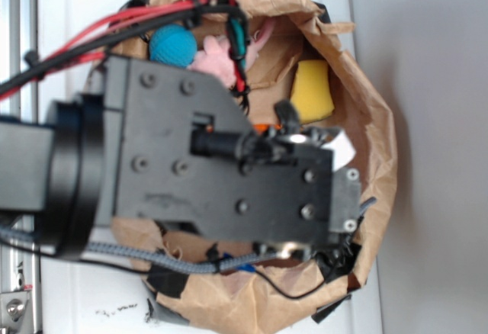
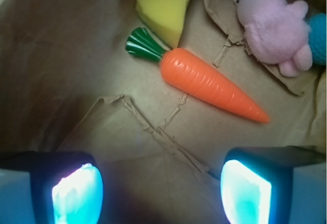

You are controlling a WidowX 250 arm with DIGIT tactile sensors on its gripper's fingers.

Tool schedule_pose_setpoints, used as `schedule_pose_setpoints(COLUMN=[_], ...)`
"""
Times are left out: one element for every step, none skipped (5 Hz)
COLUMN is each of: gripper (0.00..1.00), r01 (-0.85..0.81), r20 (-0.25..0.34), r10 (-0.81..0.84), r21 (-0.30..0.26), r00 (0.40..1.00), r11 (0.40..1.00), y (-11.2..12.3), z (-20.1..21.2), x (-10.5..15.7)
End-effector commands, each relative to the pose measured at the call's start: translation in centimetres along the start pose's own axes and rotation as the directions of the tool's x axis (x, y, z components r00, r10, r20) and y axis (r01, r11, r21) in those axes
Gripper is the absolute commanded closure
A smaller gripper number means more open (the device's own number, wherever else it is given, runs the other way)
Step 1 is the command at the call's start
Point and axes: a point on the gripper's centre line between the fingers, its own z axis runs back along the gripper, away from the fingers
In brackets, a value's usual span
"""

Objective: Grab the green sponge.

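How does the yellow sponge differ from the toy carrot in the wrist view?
The sponge is plain yellow, while the carrot is orange with a dark green leaf tip. The sponge is a short wedge-like block; the carrot is longer, slim and tapers to a point. The sponge looks soft and matte; the carrot looks glossy and ridged. Both lie on the brown paper, close together at the carrot's leaf end, and neither is between the fingers of the open hand.

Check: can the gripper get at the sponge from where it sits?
Probably yes. The gripper is open and empty, and the sponge lies bare on the paper ahead of it. The carrot lies between them, its leaf tip at the sponge's edge, so it may get nudged.
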Motion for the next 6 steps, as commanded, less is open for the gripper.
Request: schedule_pose_setpoints(gripper=[0.0, 0.0, 0.0, 0.0, 0.0, 0.0], r01=[-0.109, -0.152, -0.188, -0.242, -0.289, -0.337], r20=[0.073, 0.103, 0.126, 0.134, 0.131, 0.119], r10=[0.118, 0.163, 0.201, 0.262, 0.315, 0.362], r21=[-0.109, -0.104, -0.111, -0.147, -0.185, -0.192], r00=[0.99, 0.981, 0.971, 0.956, 0.94, 0.924], r11=[0.988, 0.983, 0.976, 0.959, 0.939, 0.922], y=[2.8, 2.7, 1.1, -0.2, -1.4, -2.1], z=[-0.5, -2.1, -2.8, -2.9, -2.7, -2.2], x=[3.3, 3.9, 3.5, 3.9, 4.8, 5.7])
